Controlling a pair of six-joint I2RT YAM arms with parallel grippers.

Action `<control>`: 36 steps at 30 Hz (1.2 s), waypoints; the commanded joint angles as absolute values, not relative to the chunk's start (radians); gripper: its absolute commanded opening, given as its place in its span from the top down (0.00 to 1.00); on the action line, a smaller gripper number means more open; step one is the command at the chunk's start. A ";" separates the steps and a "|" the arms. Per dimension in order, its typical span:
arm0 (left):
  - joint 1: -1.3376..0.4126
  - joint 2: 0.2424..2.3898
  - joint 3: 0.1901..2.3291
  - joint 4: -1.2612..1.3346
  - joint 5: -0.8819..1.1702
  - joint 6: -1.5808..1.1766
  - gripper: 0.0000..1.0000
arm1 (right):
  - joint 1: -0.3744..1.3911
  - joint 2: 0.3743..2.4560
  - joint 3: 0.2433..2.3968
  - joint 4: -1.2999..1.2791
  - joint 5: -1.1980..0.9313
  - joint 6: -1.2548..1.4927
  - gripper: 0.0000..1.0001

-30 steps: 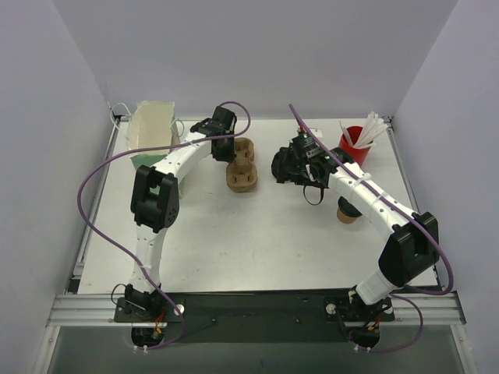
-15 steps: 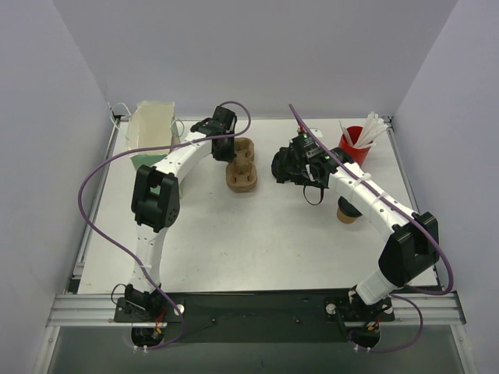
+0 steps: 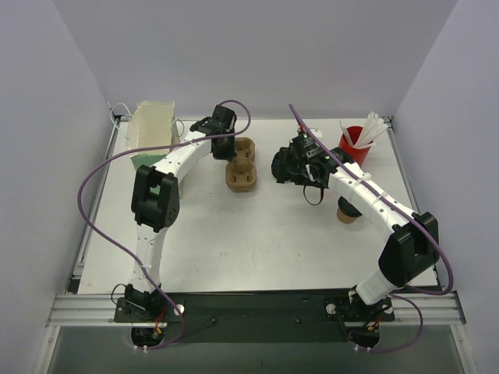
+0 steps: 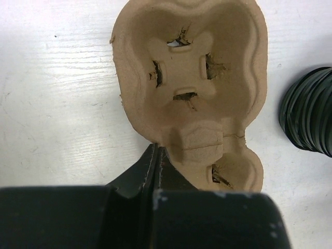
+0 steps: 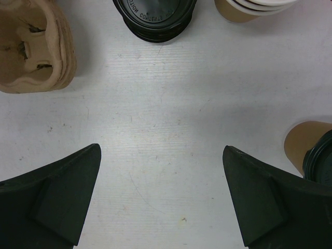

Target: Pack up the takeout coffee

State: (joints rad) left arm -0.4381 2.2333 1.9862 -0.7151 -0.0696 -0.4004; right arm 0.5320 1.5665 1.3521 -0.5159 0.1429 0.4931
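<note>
The takeout coffee (image 3: pixel 346 211), a brown paper cup with a black lid, stands at the right, half hidden under my right forearm; it also shows at the right edge of the right wrist view (image 5: pixel 313 151). My right gripper (image 5: pixel 161 197) hangs open over bare table, left of the coffee (image 3: pixel 283 167). A tan pulp cup carrier (image 4: pixel 192 78) lies at the table's middle back (image 3: pixel 242 165). My left gripper (image 4: pixel 157 151) is shut at the carrier's left edge, at the waist between its two wells, fingertips together.
A stack of black lids (image 5: pixel 154 18) and a stack of lidless paper cups (image 5: pixel 254 8) stand beyond the right gripper. A red cup with white sticks (image 3: pixel 355 144) is at the back right. A pale bag (image 3: pixel 150 126) sits at the back left.
The left gripper's fingers have closed at the carrier's left edge. Neither arm nor any object has visibly moved.
</note>
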 commanded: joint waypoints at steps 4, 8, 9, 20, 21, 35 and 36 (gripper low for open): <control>-0.416 2.163 2.029 -0.635 0.029 -0.396 1.00 | 0.538 1.566 1.381 -0.528 0.179 0.488 0.03; -0.402 2.138 2.000 -0.603 0.069 -0.403 1.00 | 0.538 1.575 1.396 -0.528 0.178 0.485 0.03; -0.399 2.135 1.991 -0.600 0.078 -0.406 1.00 | 0.540 1.580 1.400 -0.529 0.178 0.486 0.03; -0.377 2.082 1.945 -0.548 0.124 -0.408 1.00 | 0.538 1.631 1.500 -0.548 0.173 0.479 0.03; -0.377 2.089 1.956 -0.561 0.123 -0.405 1.00 | 0.538 1.638 1.514 -0.549 0.176 0.477 0.03; -0.413 2.206 2.039 -0.689 0.008 -0.365 0.62 | 0.540 1.640 1.502 -0.554 0.175 0.482 0.03; -0.414 2.216 2.042 -0.693 0.008 -0.365 0.66 | 0.541 1.637 1.502 -0.554 0.175 0.480 0.03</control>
